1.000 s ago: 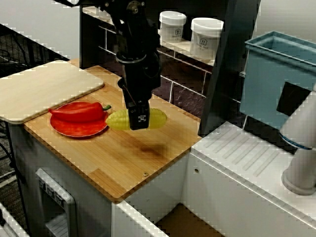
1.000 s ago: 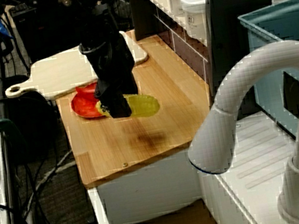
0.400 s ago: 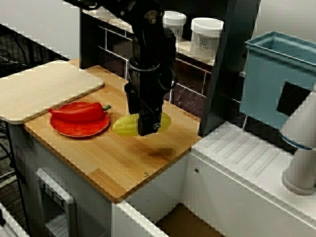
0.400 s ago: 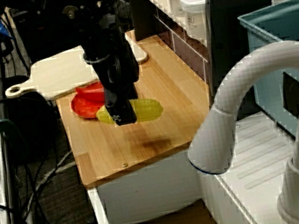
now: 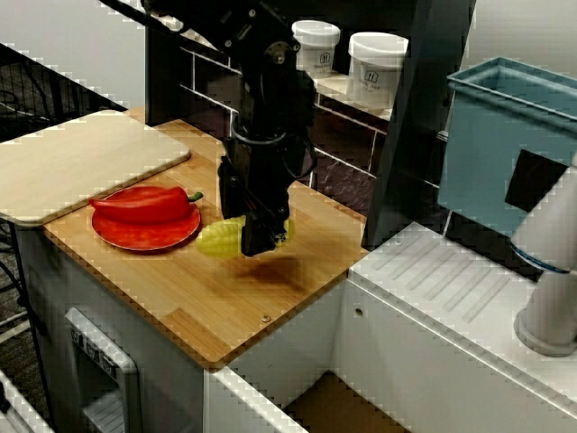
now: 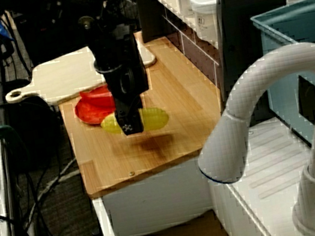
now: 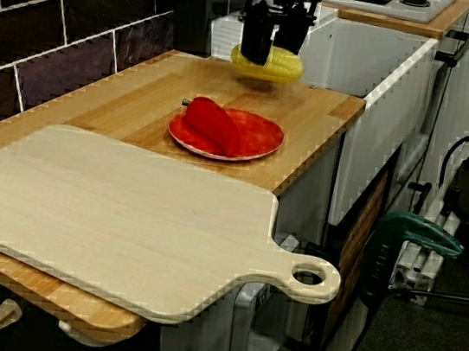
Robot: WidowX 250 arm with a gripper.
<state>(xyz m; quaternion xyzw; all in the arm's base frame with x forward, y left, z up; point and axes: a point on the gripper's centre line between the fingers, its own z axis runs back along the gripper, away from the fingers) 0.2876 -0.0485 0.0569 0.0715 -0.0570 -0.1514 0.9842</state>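
While it hangs just beside the red plate (image 5: 135, 240), the hand (image 5: 258, 242) is clamped on a yellow corn cob (image 5: 216, 240). A red pepper (image 5: 142, 203) lies on that plate.

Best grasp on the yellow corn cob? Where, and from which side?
Its thick middle, from straight above, jaws closing across the narrow width. The corn cob is long, rounded and tapered at both ends, level over the wooden counter, so the middle should balance best. The gripper holds it there.
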